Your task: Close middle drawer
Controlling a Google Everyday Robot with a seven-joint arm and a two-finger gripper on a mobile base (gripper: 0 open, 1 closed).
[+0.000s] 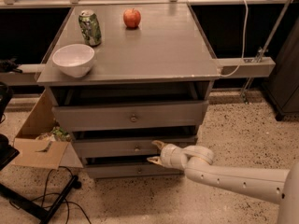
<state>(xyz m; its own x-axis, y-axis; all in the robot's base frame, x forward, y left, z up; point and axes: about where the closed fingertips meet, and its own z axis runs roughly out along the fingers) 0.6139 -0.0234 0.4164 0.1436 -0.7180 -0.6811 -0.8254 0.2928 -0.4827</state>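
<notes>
Grey wood makes up the whole desk (140,55). Its three drawer fronts are stacked in the lower centre of the frame. The middle drawer (112,147) is the slim panel with the tiny knob. It sits between the taller top drawer (93,118) and the bottom drawer (117,171). A dark gap shows above its front edge, so it seems to stand a little proud of the frame and not fully home.

The gripper (155,153) comes in from the lower right on its pale arm. It is right at the drawer front, just right of the knob. Its two fingers (158,145) are spread apart and grasp nothing. That fits a push: shutting a drawer needs no hold, only flat pressure on the panel, and pressing near the centre should keep the drawer from skewing on its runners.

A white bowl (73,59), a green can (90,28) and an apple (132,18) rest on the desk top at upper left, well away from the work. A cardboard box (39,146) lies on the floor at lower left.
</notes>
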